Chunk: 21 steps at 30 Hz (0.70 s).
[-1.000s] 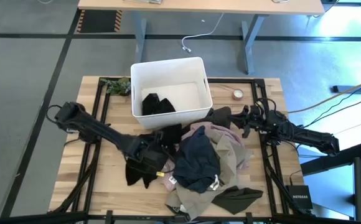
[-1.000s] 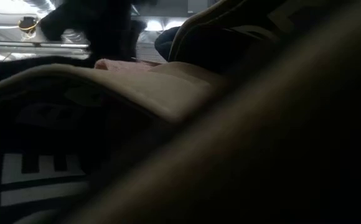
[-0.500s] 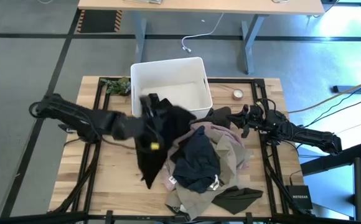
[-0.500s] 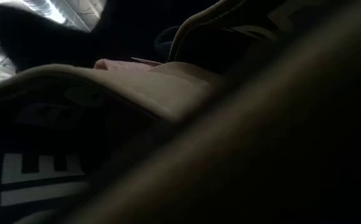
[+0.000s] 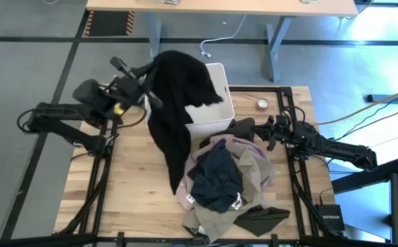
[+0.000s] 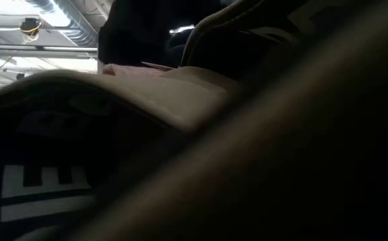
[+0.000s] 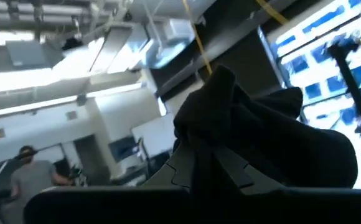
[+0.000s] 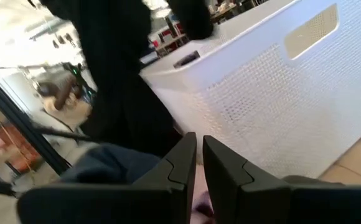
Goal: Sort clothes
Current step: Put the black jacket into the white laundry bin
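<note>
Black soft fabric garment (image 5: 175, 103), limp and light, is hanging from the clenched left pincer (image 5: 144, 89) over the white rectangular plastic bin (image 5: 209, 113), trailing toward the worktop.

The bin (image 5: 213, 103) stands at the worktop's (image 5: 127, 192) far edge, with the heap of clothes (image 5: 226, 182) just before it. The lifted garment (image 5: 175, 103) hangs from the left claw (image 5: 143, 88) over the bin's left side. The right claw (image 5: 271, 130) rests beside the heap's right.
</note>
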### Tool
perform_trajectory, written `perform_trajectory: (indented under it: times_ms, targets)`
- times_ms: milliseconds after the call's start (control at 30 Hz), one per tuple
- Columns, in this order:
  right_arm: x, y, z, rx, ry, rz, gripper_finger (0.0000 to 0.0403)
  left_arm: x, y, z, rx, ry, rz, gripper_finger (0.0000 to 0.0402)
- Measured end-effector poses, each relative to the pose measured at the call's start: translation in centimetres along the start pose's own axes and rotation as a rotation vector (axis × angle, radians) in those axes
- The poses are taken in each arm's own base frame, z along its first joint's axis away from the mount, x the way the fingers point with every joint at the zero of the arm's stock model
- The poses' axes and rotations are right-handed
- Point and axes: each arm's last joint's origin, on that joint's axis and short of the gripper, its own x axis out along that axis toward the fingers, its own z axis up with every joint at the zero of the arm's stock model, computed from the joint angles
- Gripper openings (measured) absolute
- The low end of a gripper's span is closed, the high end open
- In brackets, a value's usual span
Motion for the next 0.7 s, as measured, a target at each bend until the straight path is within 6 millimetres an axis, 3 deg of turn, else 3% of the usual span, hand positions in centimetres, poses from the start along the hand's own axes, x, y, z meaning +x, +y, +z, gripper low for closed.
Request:
perform_trajectory:
  times_ms: [233, 400, 533, 700]
  targets:
    - [0.0, -0.1, -0.1, 0.035, 0.014, -0.007, 0.0046, 2.8, -1.3, -6.4, 0.009, 0.254, 0.010, 0.0044]
    - [0.0, 0.0, 0.0, 0.024, 0.004, -0.002, 0.0046, 3.0, -1.9, -9.5, 0.026, 0.456, -0.034, 0.0097]
    - [0.0, 0.0, 0.0, -0.006, -0.003, 0.002, 0.0046, 2.2, -1.8, -10.1, 0.028, 0.589, -0.093, 0.0141]
    - [0.0, 0.0, 0.0, -0.044, -0.004, 0.002, 0.0046, -0.4, -2.2, -9.3, 0.069, 0.765, -0.271, 0.0171]
